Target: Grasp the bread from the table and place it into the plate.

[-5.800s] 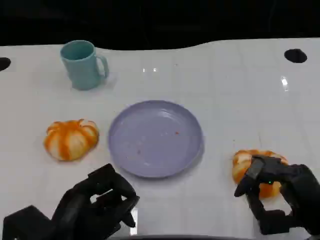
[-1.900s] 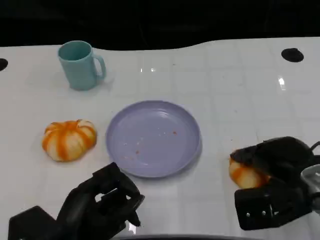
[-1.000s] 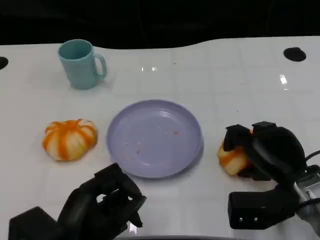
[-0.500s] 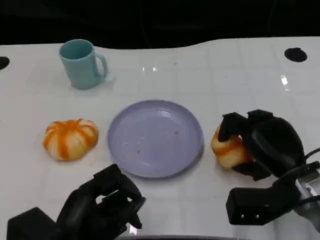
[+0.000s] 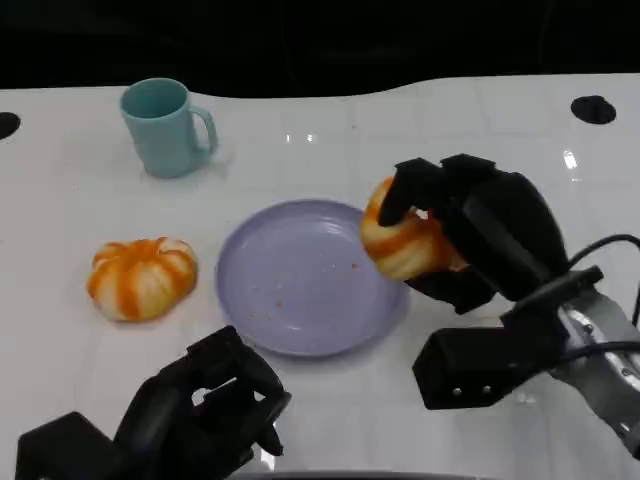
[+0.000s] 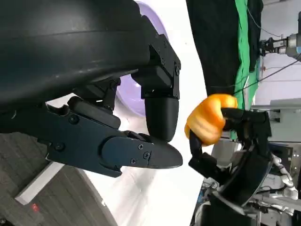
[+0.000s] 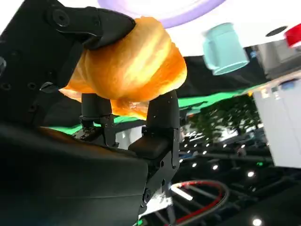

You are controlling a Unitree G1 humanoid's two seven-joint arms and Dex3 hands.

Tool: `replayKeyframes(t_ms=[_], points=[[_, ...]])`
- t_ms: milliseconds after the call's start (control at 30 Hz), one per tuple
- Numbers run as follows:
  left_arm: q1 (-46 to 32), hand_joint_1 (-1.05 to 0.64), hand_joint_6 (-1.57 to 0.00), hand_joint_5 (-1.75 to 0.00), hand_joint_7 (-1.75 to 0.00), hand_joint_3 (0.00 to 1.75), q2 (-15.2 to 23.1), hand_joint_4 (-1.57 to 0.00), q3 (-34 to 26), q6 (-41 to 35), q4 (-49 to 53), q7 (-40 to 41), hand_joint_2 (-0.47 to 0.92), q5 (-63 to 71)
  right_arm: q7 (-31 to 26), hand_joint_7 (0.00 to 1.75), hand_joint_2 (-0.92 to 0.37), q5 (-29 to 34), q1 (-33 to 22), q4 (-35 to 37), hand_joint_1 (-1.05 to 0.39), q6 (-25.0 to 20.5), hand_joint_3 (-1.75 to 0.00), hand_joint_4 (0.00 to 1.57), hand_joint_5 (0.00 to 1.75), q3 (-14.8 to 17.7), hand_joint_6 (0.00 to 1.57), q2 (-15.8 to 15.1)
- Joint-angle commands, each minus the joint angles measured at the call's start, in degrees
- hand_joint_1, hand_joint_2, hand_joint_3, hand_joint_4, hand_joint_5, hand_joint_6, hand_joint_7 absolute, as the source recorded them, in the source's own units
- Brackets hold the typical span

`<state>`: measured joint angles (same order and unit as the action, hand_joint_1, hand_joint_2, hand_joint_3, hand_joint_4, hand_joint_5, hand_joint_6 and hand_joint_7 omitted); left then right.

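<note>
My right hand point(image 5: 480, 235) grips an orange-and-cream bread roll point(image 5: 400, 240) and holds it in the air over the right rim of the lilac plate point(image 5: 290, 290). The right wrist view shows the same roll point(image 7: 129, 63) wrapped by black fingers point(image 7: 162, 115), with the plate point(image 7: 160, 7) beyond it. A second striped bread roll point(image 5: 142, 277) lies on the white table left of the plate. My left hand point(image 5: 205, 415) rests low at the front left, fingers curled in on nothing. The left wrist view shows those fingers point(image 6: 136, 150), and the held roll point(image 6: 207, 120) farther off.
A teal mug point(image 5: 165, 128) stands at the back left of the table point(image 5: 480, 130). Two dark round holes point(image 5: 593, 109) mark the table's far corners. The table's far edge meets a dark background.
My right hand has lifted the roll off the table at the right and carried it left and up, over the plate's right rim. The left hand has stayed put.
</note>
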<state>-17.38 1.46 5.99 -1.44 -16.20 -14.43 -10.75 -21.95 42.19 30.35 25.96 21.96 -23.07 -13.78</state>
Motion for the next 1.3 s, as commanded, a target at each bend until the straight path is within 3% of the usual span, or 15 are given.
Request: replayKeyframes(t_ms=[33, 433, 500, 567, 600, 700, 733, 800, 933, 1167, 1300], points=[[-0.27, -0.57, -0.54, -1.75, -1.58, 0.27, 0.07, -0.65, 0.16, 0.61, 0.26, 0.34, 0.92, 0.19, 1.09, 1.68, -0.27, -1.55, 3.81, 3.85, -0.16, 1.14, -1.39, 1.00, 1.75, -0.19, 0.79, 2.23], [-1.38, -0.57, -0.55, -1.75, -1.58, 0.26, -0.17, -0.65, 0.91, 0.50, -0.45, 0.44, 0.92, 0.42, -1.78, 1.67, -0.25, -1.67, 12.89, 22.14, -0.13, 3.37, -1.38, 0.98, 1.75, -2.67, 0.78, 10.24], [-1.51, -0.57, -0.55, -1.75, -1.57, 0.26, -0.08, -0.65, 0.86, 0.58, -0.54, 0.32, 0.92, 0.32, -0.15, 1.56, -0.27, -3.13, 13.75, 24.28, -0.12, 4.03, -1.36, 0.95, 1.75, -2.30, 0.81, 11.01], [-1.62, -0.57, -0.55, -1.75, -1.57, 0.25, -0.03, -0.65, 0.79, 0.68, -0.62, 0.12, 0.92, 0.05, 2.20, 1.18, -0.33, -4.87, 14.09, 25.42, -0.12, 4.62, -1.26, 0.86, 1.71, -1.89, 0.87, 11.35], [-1.64, -0.57, -0.55, -1.75, -1.57, 0.25, -0.04, -0.64, 0.77, 0.65, -0.63, 0.05, 0.92, -0.10, 3.48, 0.98, -0.37, -5.39, 14.14, 25.52, -0.13, 4.67, -1.14, 0.81, 1.55, -1.92, 0.85, 11.22], [-1.77, -0.57, -0.55, -1.75, -1.57, 0.25, 0.03, -0.64, 0.81, 0.62, -0.79, 0.00, 0.92, -0.12, 8.79, 0.30, -0.63, -5.29, 13.78, 23.82, -0.25, 3.51, -0.64, 0.44, 0.76, -3.09, 0.62, 9.82], [-1.86, -0.57, -0.55, -1.75, -1.57, 0.24, 0.02, -0.64, 0.79, 0.37, -0.96, 0.00, 0.92, -0.29, 10.55, 0.13, -0.78, -4.93, 13.52, 22.90, -0.37, 2.63, -0.39, 0.25, 0.56, -3.50, 0.47, 9.36], [-1.99, -0.57, -0.55, -1.75, -1.57, 0.23, 0.10, -0.64, 0.73, 0.03, -1.19, -0.02, 0.92, -0.49, 13.31, 0.03, -0.88, -5.03, 12.74, 21.05, -0.49, 1.17, -0.25, 0.07, 0.44, -3.70, 0.32, 8.88], [-2.10, -0.57, -0.56, -1.75, -1.57, 0.23, 0.39, -0.64, 0.61, -0.31, -1.45, -0.20, 0.92, -0.71, 19.32, 0.00, -0.92, -6.95, 9.93, 15.22, -0.71, -2.08, -0.31, 0.00, 0.07, -3.07, 0.10, 7.74], [-1.99, -0.57, -0.56, -1.75, -1.59, 0.23, 0.71, -0.65, 0.55, -0.56, -1.33, -0.37, 0.92, -1.48, 27.44, 0.00, -0.92, -8.42, 5.02, 2.66, -0.81, -7.50, -0.36, 0.01, 0.01, -2.46, 0.05, 4.51], [-1.92, -0.57, -0.56, -1.75, -1.59, 0.24, 0.79, -0.65, 0.62, -0.83, -1.44, -0.31, 0.92, -1.58, 30.11, 0.02, -0.92, -9.90, 1.37, -4.52, -0.82, -8.08, -0.36, 0.05, 0.03, -1.09, 0.07, 2.20]])
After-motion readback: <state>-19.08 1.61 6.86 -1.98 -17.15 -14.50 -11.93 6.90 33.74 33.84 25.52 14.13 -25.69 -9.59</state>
